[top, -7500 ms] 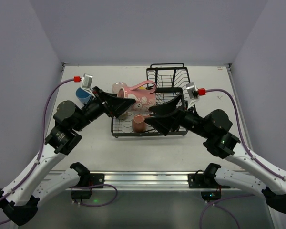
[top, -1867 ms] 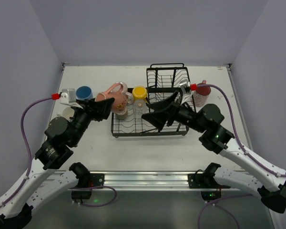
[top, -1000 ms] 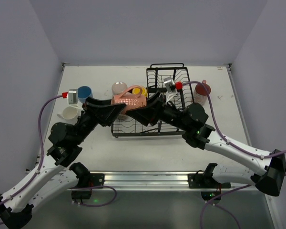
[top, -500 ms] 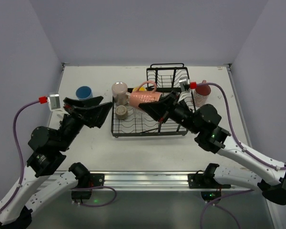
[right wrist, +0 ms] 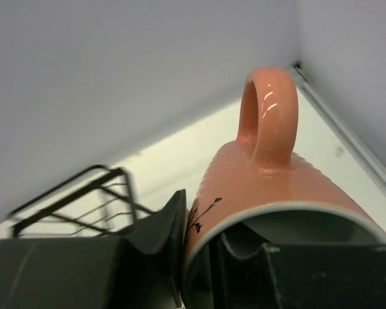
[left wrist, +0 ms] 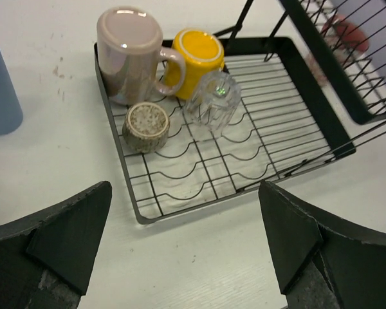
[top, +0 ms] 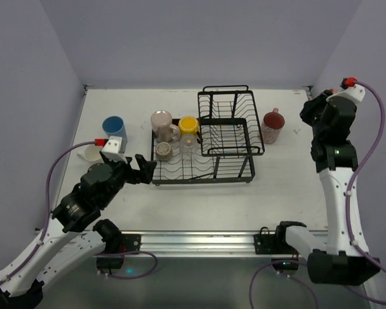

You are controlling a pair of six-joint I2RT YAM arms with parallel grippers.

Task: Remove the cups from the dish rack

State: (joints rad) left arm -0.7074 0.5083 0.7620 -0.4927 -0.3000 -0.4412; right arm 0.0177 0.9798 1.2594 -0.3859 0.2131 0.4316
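Over the white counter (top: 199,206), just off the near-left corner of the large black wire dish rack (top: 199,182), the left pincer (left wrist: 185,193) hangs released, its two dark fingers spread wide. Four cups stand at the left end of the rack's flat ribbed tray: a pearly beige-pink mug (left wrist: 130,55), a yellow mug (left wrist: 196,58) touching its handle, a clear ribbed glass (left wrist: 212,103), and a small speckled stone-coloured cup (left wrist: 146,125). The rack's raised wire basket (top: 231,122) covers the right part of the tray.

A blue tumbler (top: 114,127) and a white cup (top: 90,153) stand on the counter left of the rack, and a reddish mug (top: 273,126) stands just right of the basket.

High at the far right, well apart from the rack, the right pincer (right wrist: 202,225) is clenched on the rim of a salmon-pink ceramic mug (right wrist: 270,187). One finger is inside and one outside, with the handle uppermost in the wrist view.
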